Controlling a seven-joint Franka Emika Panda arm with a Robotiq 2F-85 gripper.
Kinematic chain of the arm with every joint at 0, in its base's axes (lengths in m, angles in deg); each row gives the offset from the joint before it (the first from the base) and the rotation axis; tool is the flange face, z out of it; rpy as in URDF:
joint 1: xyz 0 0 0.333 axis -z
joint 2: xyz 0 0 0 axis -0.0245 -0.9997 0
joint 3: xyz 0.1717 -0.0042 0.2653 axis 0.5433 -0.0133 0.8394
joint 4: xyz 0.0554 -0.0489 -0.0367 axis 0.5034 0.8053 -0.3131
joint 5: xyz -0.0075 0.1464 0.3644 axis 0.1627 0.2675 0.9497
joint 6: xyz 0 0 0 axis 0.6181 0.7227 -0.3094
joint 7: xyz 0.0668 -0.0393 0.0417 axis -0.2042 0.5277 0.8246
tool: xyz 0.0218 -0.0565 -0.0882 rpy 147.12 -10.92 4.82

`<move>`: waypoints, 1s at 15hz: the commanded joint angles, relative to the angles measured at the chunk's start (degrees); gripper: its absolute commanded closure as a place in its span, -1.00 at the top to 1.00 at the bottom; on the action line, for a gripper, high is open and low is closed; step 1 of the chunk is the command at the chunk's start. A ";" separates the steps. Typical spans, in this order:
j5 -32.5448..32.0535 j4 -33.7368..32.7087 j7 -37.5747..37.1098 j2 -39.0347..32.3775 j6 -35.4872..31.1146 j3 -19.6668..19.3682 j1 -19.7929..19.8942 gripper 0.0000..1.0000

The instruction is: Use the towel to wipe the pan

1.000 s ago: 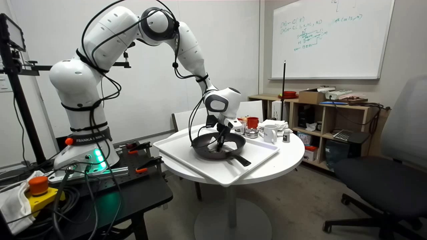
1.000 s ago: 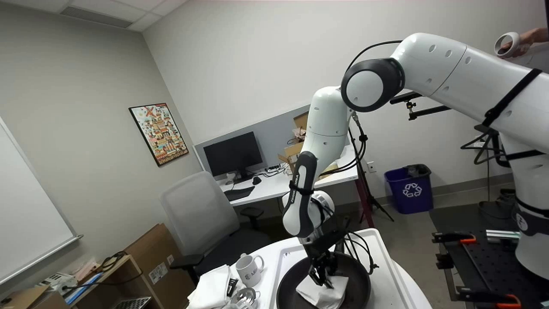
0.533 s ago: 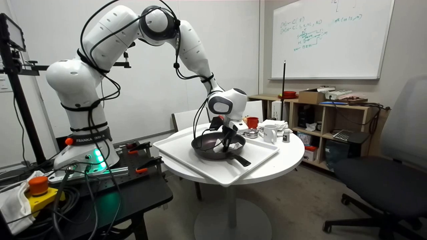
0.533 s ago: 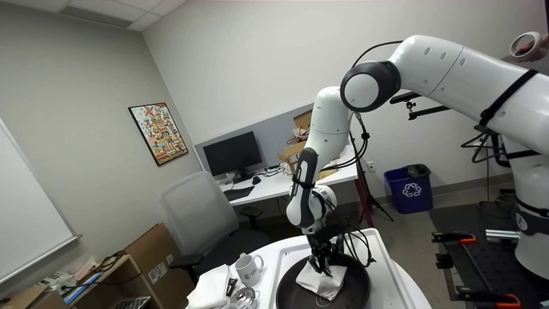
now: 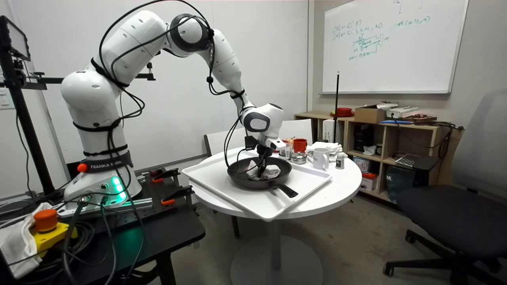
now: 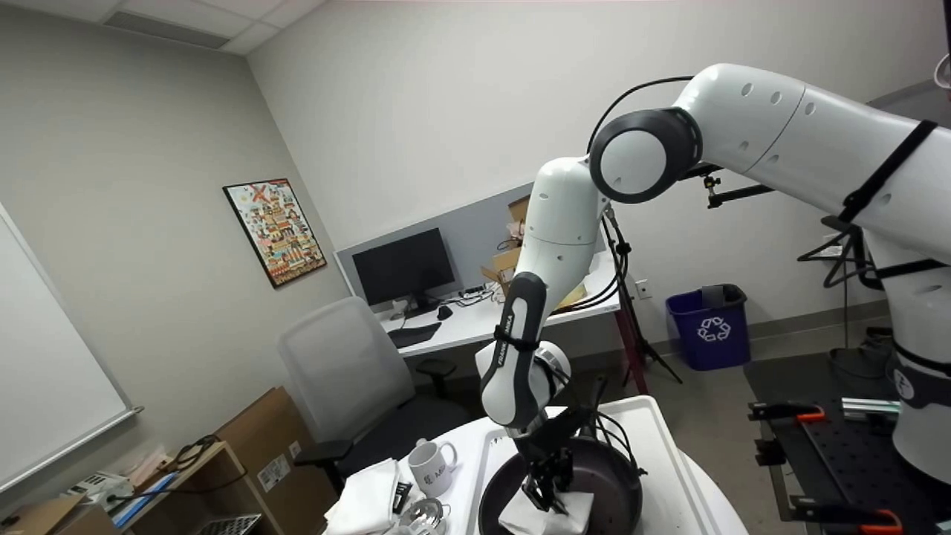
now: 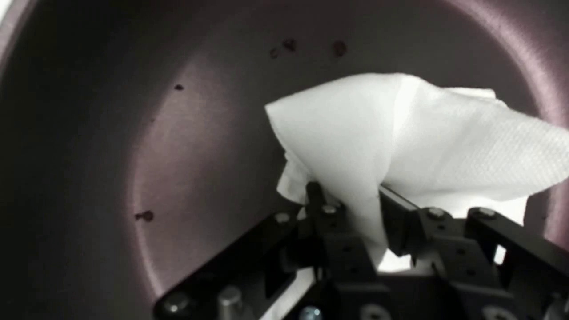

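Only the wrist view shows specks (image 7: 146,216) in the pan (image 7: 213,186), at least five, from nine to twelve o'clock; there the tool (image 7: 351,195) is closed on a fold of towel (image 7: 355,124), two fingers (image 7: 338,235) pinching it. A red mug (image 5: 300,145), at the pan's two o'clock, shows only in an exterior view, as does one blue bin (image 6: 709,338). Both exterior views show one pan on one tray (image 5: 277,204) on the surface (image 5: 345,184), and one white mug (image 5: 320,159).

Towel (image 7: 386,142) farther from pan handle (image 5: 288,190)
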 commanded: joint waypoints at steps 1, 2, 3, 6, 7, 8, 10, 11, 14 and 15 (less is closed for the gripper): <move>-2.58 -2.79 -0.04 -4.78 1.82 1.15 -2.68 -0.92; -3.11 -2.89 0.41 -4.93 2.77 1.36 -3.02 -0.92; -3.51 -2.82 1.52 -5.05 4.42 1.87 -2.80 -0.92; -3.53 -2.01 5.18 -5.23 9.63 3.25 -1.45 -0.92; -3.47 -1.87 5.67 -5.22 11.20 3.05 -1.16 -0.92; -3.42 -1.86 5.57 -5.25 12.20 2.68 -1.12 -0.92; -3.08 -1.88 4.65 -5.07 13.98 1.75 -0.56 -0.92; -2.76 -1.85 3.71 -4.93 13.74 1.08 -0.23 -0.92; -1.47 -0.95 1.82 -4.00 11.85 -0.18 0.64 -0.92; -1.02 -0.10 0.83 -3.11 10.22 -0.85 0.83 -0.92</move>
